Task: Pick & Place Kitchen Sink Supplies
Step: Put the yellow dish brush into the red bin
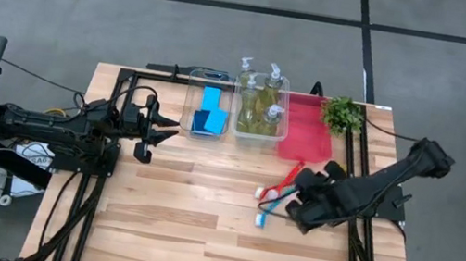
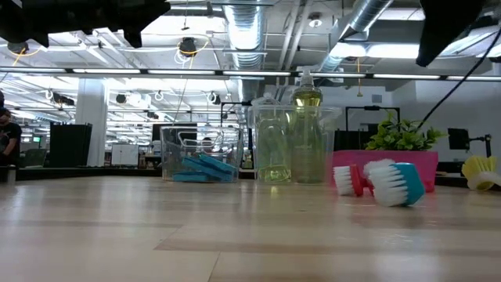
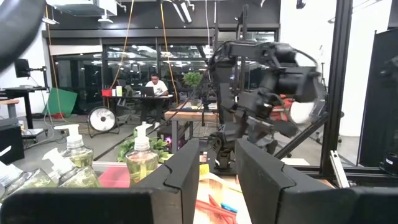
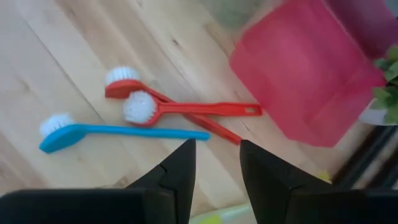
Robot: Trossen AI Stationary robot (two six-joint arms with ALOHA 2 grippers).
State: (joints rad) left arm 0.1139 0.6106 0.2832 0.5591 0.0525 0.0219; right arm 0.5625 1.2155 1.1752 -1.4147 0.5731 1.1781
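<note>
Two red brushes (image 4: pixel 186 107) and a blue brush (image 4: pixel 118 130) lie flat on the table, the red handles crossing. My right gripper (image 4: pixel 216 152) is open and hovers just to their right (image 1: pixel 291 196), touching nothing. Blue sponges (image 1: pixel 209 113) lie in a clear bin at the far side. Pump bottles (image 1: pixel 260 105) of yellow-green liquid stand in the bin beside it. My left gripper (image 1: pixel 166 129) is open, empty and held level, just left of the sponge bin. A yellow-green brush head (image 2: pixel 479 172) shows at the far right of the low view; what it rests on is hidden.
A red tray (image 1: pixel 307 135) lies right of the bottle bin, with a small green plant (image 1: pixel 342 113) at the far right corner. The near half of the wooden table (image 1: pixel 197 237) is bare wood. A person sits at a desk far behind the table (image 3: pixel 152 84).
</note>
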